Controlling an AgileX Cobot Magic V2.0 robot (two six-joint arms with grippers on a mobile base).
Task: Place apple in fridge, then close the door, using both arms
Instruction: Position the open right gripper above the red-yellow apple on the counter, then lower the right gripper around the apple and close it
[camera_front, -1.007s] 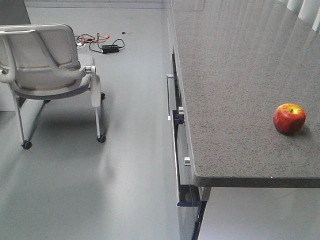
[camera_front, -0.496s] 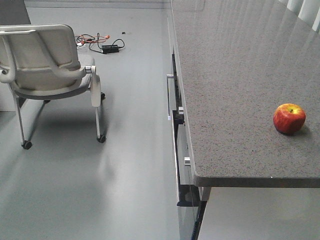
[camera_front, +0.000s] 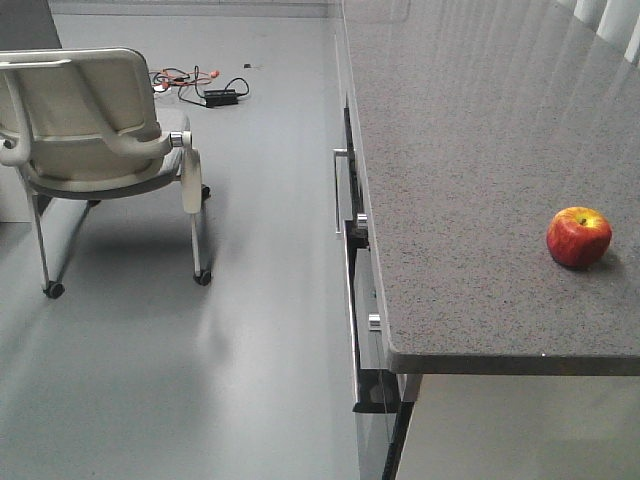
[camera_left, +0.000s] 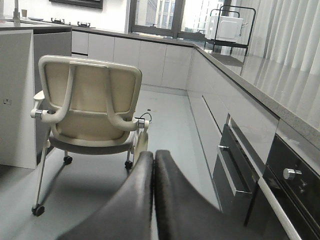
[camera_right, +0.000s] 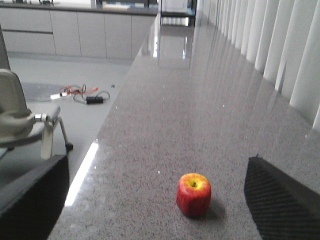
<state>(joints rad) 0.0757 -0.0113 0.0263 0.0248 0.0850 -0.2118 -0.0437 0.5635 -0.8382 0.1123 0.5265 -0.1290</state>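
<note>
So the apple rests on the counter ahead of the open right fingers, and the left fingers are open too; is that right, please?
Not quite: the left wrist view shows the left fingers shut, pressed together. The apple does rest on the counter ahead of the open right fingers.

We found the room evenly lit by cool daylight. In the front view the countertop showed pale reflected stripes at its far right, the apple cast a soft shadow to its right, and the chair left a diffuse shadow on the glossy floor. In the left wrist view the far windows were blown out, and the left gripper was a dark, unfocused mass. In the right wrist view the right gripper was blurred at both near corners, with a glare streak by the countertop's left edge.
</note>
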